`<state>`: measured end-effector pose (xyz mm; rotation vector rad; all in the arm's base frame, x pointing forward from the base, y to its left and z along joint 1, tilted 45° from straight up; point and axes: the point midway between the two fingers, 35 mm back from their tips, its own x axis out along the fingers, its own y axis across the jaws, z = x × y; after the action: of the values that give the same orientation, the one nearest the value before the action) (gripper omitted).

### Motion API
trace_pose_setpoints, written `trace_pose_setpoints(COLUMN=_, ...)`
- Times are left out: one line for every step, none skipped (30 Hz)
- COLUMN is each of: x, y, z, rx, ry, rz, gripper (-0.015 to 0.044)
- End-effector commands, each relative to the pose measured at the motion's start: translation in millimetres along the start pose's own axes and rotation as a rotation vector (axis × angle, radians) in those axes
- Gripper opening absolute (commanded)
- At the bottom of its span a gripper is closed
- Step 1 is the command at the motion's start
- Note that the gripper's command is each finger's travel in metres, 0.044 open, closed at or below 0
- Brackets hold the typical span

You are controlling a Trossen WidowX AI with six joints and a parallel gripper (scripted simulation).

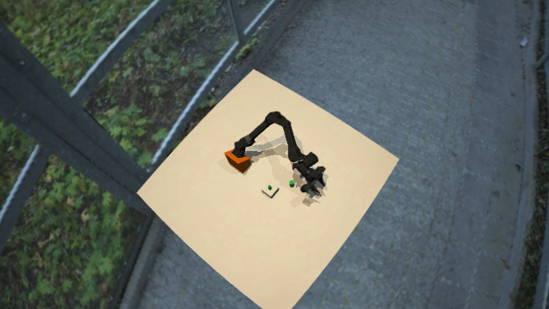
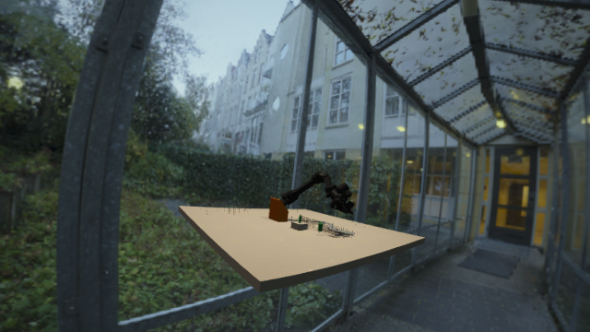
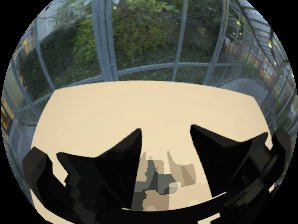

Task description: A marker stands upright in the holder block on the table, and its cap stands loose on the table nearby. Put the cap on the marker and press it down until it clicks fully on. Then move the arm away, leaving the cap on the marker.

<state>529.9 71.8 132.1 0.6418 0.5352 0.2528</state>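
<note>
The holder block [image 1: 270, 193] [image 2: 299, 226] is a small pale block with dark sides on the table [image 1: 223, 215] [image 2: 258, 254]. The marker [image 1: 269, 187] [image 2: 300, 219] stands upright in it, its green tip showing. The green cap [image 1: 292, 184] [image 2: 320, 227] stands on the table a short way to the right of the block in the top and exterior views. My gripper [image 1: 317, 184] [image 2: 348, 208] [image 3: 166, 128] is open and empty. It hangs above the table, to the right of the cap and higher than it. The wrist view shows neither cap nor marker.
The orange arm base [image 1: 238, 161] [image 2: 278, 210] stands on the table left of and behind the holder block. The arm arches from it toward the gripper. Shadows of the arm and gripper lie on the table. The table edge lies beyond the gripper.
</note>
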Motion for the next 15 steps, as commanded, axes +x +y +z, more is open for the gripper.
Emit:
trace_pose_setpoints(x=-29.5, y=-51.9, z=-60.5, rx=0.138, ry=0.482, rz=-0.147, gripper=0.0245)
trace_pose_setpoints(x=-34.9, y=-54.2, z=-65.7, rx=0.159, ry=0.524, rz=-0.154, gripper=0.0245)
trace_pose_setpoints(x=-40.5, y=-55.9, z=-70.4, rx=0.179, ry=0.565, rz=-0.161, gripper=0.0245)
trace_pose_setpoints(x=-46.7, y=-57.1, z=-73.1, rx=0.2, ry=0.608, rz=-0.158, gripper=0.0245)
trace_pose_setpoints(x=-51.7, y=-57.7, z=-75.4, rx=0.218, ry=0.64, rz=-0.157, gripper=0.0245)
trace_pose_setpoints(x=-56.7, y=-57.9, z=-76.3, rx=0.234, ry=0.669, rz=-0.15, gripper=0.0245)
trace_pose_setpoints(x=-62.3, y=-58.0, z=-79.8, rx=0.257, ry=0.703, rz=-0.154, gripper=0.0245)
trace_pose_setpoints(x=-68.1, y=-57.7, z=-83.1, rx=0.28, ry=0.736, rz=-0.157, gripper=0.0245)
trace_pose_setpoints(x=-74.0, y=-57.2, z=-86.1, rx=0.304, ry=0.768, rz=-0.159, gripper=0.0245)
trace_pose_setpoints(x=-80.1, y=-56.4, z=-88.8, rx=0.328, ry=0.8, rz=-0.161, gripper=0.0245)
trace_pose_setpoints(x=-86.2, y=-55.2, z=-91.3, rx=0.353, ry=0.831, rz=-0.162, gripper=0.0245)
trace_pose_setpoints(x=-92.4, y=-53.8, z=-93.5, rx=0.379, ry=0.861, rz=-0.162, gripper=0.0245)
trace_pose_setpoints(x=-98.6, y=-52.0, z=-95.4, rx=0.406, ry=0.891, rz=-0.162, gripper=0.0245)
trace_pose_setpoints(x=-104.8, y=-50.0, z=-97.0, rx=0.433, ry=0.92, rz=-0.162, gripper=0.0245)
trace_pose_setpoints(x=-110.2, y=-48.3, z=-99.4, rx=0.456, ry=0.946, rz=-0.168, gripper=0.0245)
